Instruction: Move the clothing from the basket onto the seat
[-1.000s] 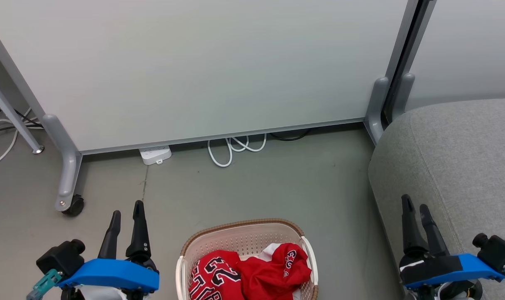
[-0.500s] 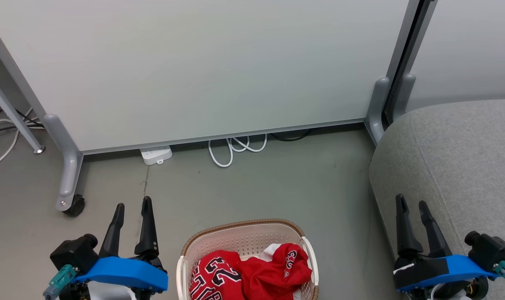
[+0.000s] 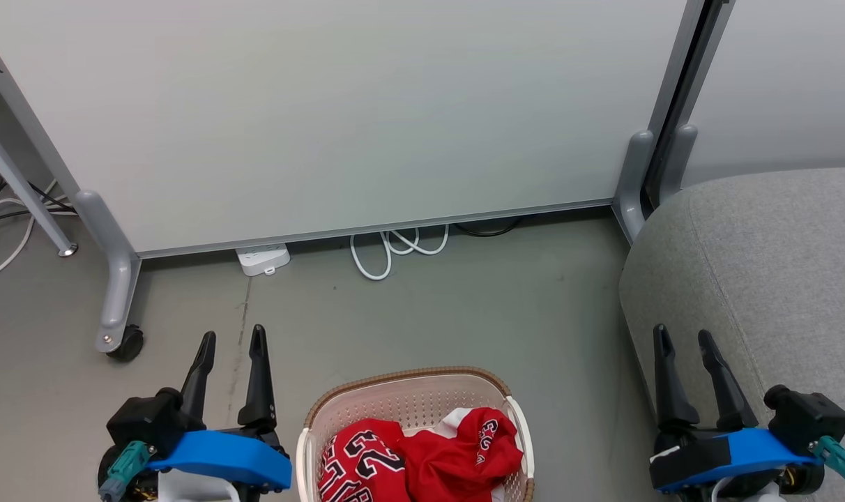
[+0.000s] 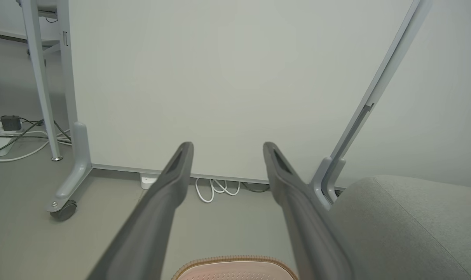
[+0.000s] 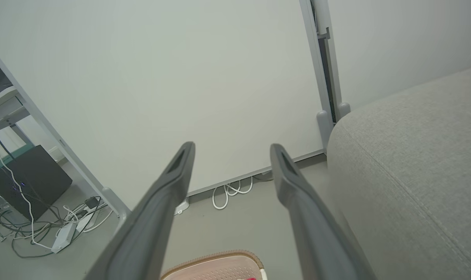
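Observation:
The red clothing [image 3: 422, 457] with black number lettering lies bunched in the cream basket [image 3: 401, 382], which has a brown rim and sits on the floor at the bottom centre of the head view. Its far rim also shows as the basket [image 4: 235, 261] and the basket [image 5: 216, 259] in the wrist views. The grey seat [image 3: 771, 265] stands to the right, also seen as the seat [image 4: 406, 225] and the seat [image 5: 410, 163]. My left gripper [image 3: 231, 340] is open, left of the basket. My right gripper [image 3: 683, 339] is open beside the seat's front edge. Both hold nothing.
A white partition panel [image 3: 339, 111] on grey wheeled feet [image 3: 119, 307] stands behind the basket. A white power strip [image 3: 262, 259] and coiled white cable [image 3: 394, 249] lie at its base. More cables [image 5: 53, 229] lie at the left. Bare grey floor [image 3: 464, 314] separates basket and panel.
Both grippers have drifted inward toward the basket, the left to the right and the right to the left, staying open. The clothing and basket have not moved.

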`<state>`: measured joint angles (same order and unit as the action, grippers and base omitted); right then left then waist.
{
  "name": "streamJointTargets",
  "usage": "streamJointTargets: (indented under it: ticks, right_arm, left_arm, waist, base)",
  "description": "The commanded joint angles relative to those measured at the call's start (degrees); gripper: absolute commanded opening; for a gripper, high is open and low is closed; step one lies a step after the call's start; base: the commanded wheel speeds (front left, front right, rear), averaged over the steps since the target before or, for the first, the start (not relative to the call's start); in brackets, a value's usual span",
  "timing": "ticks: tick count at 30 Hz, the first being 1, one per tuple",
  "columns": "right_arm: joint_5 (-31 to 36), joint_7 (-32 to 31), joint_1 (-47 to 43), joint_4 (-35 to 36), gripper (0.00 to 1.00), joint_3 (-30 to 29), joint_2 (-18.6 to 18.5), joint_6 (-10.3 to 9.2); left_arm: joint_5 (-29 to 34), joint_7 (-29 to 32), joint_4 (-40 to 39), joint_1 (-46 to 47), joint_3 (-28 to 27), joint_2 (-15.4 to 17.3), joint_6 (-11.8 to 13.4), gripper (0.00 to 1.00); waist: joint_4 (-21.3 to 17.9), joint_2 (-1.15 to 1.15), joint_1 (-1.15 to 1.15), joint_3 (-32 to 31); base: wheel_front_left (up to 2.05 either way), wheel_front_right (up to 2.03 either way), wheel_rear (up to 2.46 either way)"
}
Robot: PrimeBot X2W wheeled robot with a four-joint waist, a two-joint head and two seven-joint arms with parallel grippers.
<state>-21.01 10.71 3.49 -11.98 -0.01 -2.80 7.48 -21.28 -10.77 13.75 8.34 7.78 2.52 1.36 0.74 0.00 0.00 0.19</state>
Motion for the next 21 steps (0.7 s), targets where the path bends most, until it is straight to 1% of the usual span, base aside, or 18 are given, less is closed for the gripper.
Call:
streamJointTargets:
  ticks: [1, 21]
  right_arm:
    - [1.8, 0.6, 0.9, 0.6, 1.00, 0.2, -0.2, 0.02]
    - [11.7, 3.1, 0.6, 0.0, 1.00, -0.1, -0.1, 0.01]
  left_arm:
    - [1.5, -0.6, -0.2, 0.9, 0.2, 0.4, 0.1, 1.00]
    - [9.1, -3.0, 1.0, 0.9, 1.7, 0.5, -0.3, 1.00]
  waist:
    - [0.0, 0.00, 0.00, 0.0]
    - [0.2, 0.00, 0.00, -0.3]
  base:
    - [0.00, 0.00, 0.00]
    - [0.00, 0.00, 0.00]
